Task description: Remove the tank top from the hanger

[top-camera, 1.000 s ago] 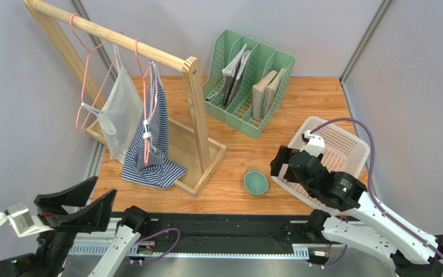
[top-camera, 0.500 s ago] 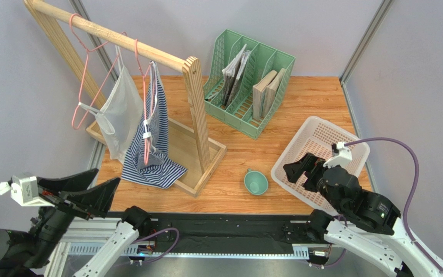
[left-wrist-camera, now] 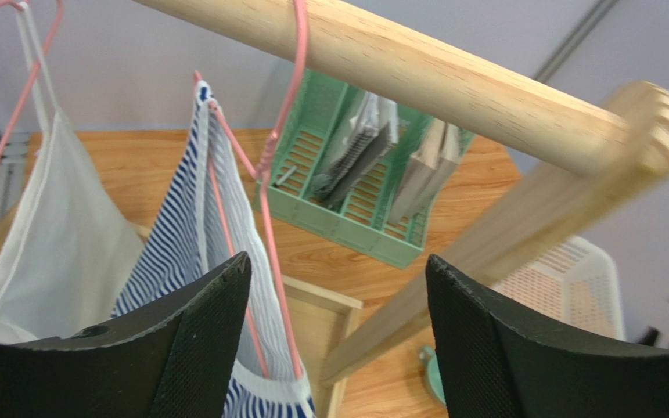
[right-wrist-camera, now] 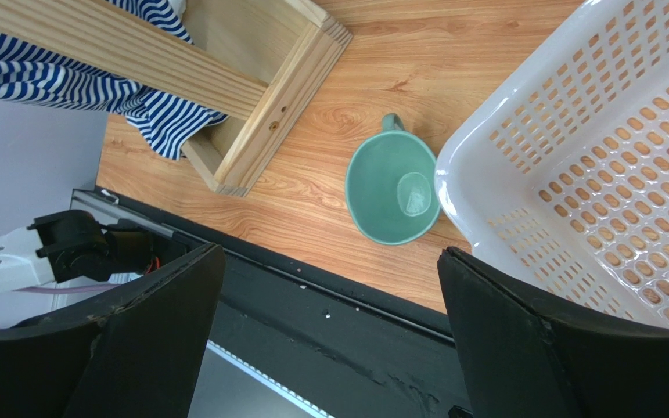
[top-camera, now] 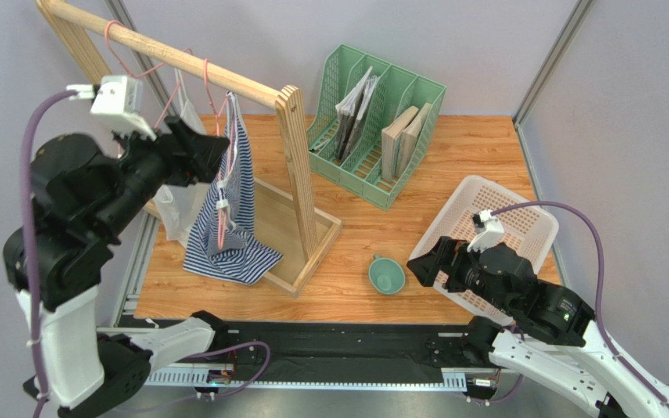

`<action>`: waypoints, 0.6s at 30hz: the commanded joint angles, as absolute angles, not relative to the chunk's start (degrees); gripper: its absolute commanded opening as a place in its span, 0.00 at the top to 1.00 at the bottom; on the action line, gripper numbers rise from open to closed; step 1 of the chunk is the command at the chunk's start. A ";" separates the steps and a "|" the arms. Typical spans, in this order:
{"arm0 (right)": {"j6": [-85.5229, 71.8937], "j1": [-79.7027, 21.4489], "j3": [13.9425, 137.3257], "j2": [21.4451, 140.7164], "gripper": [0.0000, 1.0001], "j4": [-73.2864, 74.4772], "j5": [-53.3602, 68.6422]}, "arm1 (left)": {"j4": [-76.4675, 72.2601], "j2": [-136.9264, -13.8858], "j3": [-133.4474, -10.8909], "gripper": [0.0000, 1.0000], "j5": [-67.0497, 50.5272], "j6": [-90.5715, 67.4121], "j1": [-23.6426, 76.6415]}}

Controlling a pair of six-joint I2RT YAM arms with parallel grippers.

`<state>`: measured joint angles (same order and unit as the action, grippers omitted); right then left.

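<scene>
A blue-and-white striped tank top (top-camera: 235, 205) hangs on a pink hanger (top-camera: 210, 87) from the wooden rail (top-camera: 159, 52) of a rack. Its hem rests on the rack base. My left gripper (top-camera: 209, 157) is raised beside the tank top, just below the rail, open and empty. In the left wrist view the striped top (left-wrist-camera: 181, 235) and the hanger wire (left-wrist-camera: 270, 205) hang in front of the open left gripper (left-wrist-camera: 338, 270), near its left finger and not touching it. My right gripper (top-camera: 423, 264) is open and empty, well above the table at the basket's left edge.
A white garment (top-camera: 185, 161) hangs on a second pink hanger to the left. A green file organiser (top-camera: 373, 122) stands at the back. A teal cup (top-camera: 386, 275) and a white basket (top-camera: 534, 222) are at the right; both show in the right wrist view, the cup (right-wrist-camera: 390, 187) and basket (right-wrist-camera: 608, 174).
My left arm has swung up from the near left edge to the rail beside the striped top, still open. My right gripper has shifted slightly.
</scene>
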<state>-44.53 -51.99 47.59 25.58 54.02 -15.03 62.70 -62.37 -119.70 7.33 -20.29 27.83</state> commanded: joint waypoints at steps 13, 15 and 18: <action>-41.57 -51.94 48.69 21.36 0.00 53.35 -13.27 | 62.49 -68.91 -114.97 0.55 20.91 -15.03 28.04; -41.48 -52.03 48.60 21.36 0.00 53.53 -13.45 | 62.14 -68.73 -113.47 0.56 21.18 -14.94 28.04; -41.40 -51.94 48.34 21.53 0.00 53.61 -13.62 | 61.26 -68.29 -111.80 0.69 21.09 -15.03 28.04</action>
<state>-42.81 -51.99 47.59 21.96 54.00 -13.37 64.20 -69.56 -113.34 19.59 -16.19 27.83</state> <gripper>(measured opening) 0.999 0.410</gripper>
